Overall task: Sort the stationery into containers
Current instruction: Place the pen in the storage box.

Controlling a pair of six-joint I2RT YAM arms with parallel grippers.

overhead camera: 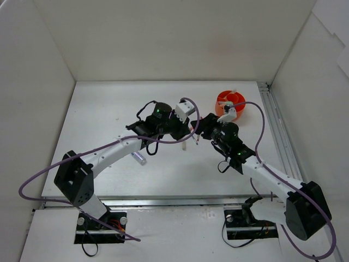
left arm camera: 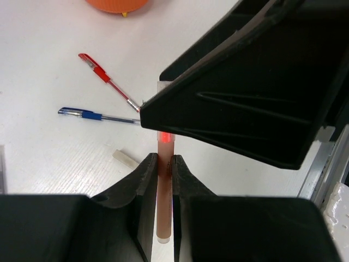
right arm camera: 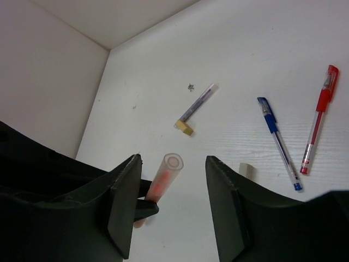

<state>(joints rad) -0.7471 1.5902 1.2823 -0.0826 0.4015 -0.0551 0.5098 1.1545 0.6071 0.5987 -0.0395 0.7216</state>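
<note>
My left gripper (left arm camera: pixel 164 164) is shut on a translucent pinkish tube (left arm camera: pixel 165 185) with a red glow inside, held above the table. The tube's open end (right arm camera: pixel 173 162) sticks up between the fingers of my right gripper (right arm camera: pixel 173 164), which stand apart on either side without touching it. In the top view both grippers meet at mid-table, left gripper (overhead camera: pixel 185 134) and right gripper (overhead camera: pixel 198 129). On the table lie a red pen (right arm camera: pixel 318 117), a blue pen (right arm camera: pixel 278 142) and a beige stub (right arm camera: pixel 246 170). The orange pot (overhead camera: pixel 232 103) stands at the back right.
A slim clear pen with a yellowish cap (right arm camera: pixel 195 109) lies farther out on the table. A small blue-capped clear tube (overhead camera: pixel 139 158) lies beside the left arm. White walls close in the table on three sides, and a metal rail (overhead camera: pixel 275 128) runs along its right edge.
</note>
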